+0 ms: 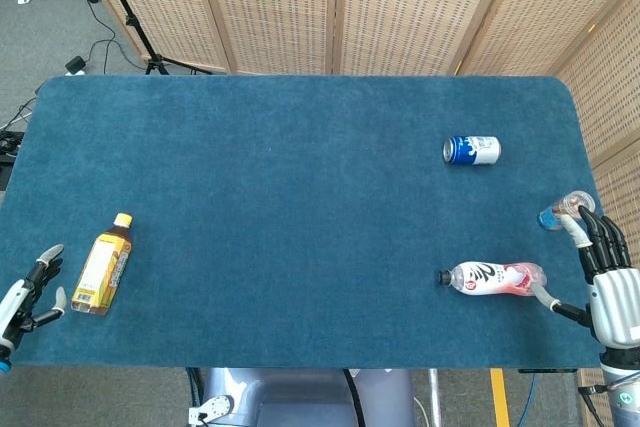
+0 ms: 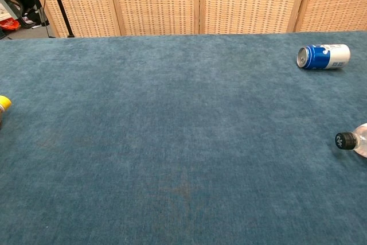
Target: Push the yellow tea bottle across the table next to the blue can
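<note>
The yellow tea bottle (image 1: pixel 103 266) lies on its side near the table's front left corner, cap pointing away from me; only its yellow cap (image 2: pixel 3 102) shows at the chest view's left edge. The blue can (image 1: pixel 471 150) lies on its side at the far right, also seen as the blue can (image 2: pixel 323 57) in the chest view. My left hand (image 1: pixel 24 299) hangs open just left of the bottle's base, a small gap between them. My right hand (image 1: pixel 610 279) rests open at the table's right edge, holding nothing.
A clear bottle with a red-and-white label (image 1: pixel 490 279) lies on its side front right, its black cap (image 2: pixel 346 140) showing in the chest view. A small blue-capped object (image 1: pixel 560 211) sits by my right fingertips. Wicker screens (image 1: pixel 330 7) stand behind the blue table (image 1: pixel 300 197).
</note>
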`<state>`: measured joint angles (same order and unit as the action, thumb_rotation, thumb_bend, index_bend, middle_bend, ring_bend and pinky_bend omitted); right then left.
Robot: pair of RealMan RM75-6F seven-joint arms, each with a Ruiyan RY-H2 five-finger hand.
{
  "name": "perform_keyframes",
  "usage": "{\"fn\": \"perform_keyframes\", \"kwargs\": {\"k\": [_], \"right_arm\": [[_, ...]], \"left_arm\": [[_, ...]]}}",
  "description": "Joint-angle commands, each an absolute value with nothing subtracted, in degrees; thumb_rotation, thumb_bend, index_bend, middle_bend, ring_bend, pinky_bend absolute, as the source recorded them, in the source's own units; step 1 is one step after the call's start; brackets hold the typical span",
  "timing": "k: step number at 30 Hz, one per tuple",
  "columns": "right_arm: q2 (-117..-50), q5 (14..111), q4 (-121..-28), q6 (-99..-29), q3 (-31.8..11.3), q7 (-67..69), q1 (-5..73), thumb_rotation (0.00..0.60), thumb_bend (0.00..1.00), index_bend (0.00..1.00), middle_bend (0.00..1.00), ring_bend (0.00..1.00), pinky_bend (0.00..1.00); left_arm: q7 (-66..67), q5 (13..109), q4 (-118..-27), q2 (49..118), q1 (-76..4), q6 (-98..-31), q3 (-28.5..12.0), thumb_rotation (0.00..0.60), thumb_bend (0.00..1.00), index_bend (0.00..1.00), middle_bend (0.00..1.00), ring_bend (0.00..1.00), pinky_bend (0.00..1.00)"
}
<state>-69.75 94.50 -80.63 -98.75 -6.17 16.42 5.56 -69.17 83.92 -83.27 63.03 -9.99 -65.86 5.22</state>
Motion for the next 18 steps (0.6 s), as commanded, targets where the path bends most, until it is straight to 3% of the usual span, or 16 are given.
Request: {"fn": "perform_keyframes", "kwargs": {"k": [1, 18], "right_arm": [[-69.73, 94.50, -80.73, -98.73, -6.16, 16.28, 5.55, 0.600, 0.00, 0.05, 0.00, 0.00, 0.03], [-69.23, 93.92, -80.97, -98.33, -6.31, 17.12, 5.50, 0.600, 0.00, 0.05, 0.00, 0.00, 0.03]], "left_arm": [[-69.43, 83.16, -83.36, 63.40, -11.18, -63.29, 4.71, 0.600, 0.68, 0.00, 0.00, 0.00, 0.00], [-68.03, 81.26, -85.20, 64.81, -12.61, -57.79, 3.64, 0.600, 0.71, 0.00, 0.00, 0.00, 0.00]]}}
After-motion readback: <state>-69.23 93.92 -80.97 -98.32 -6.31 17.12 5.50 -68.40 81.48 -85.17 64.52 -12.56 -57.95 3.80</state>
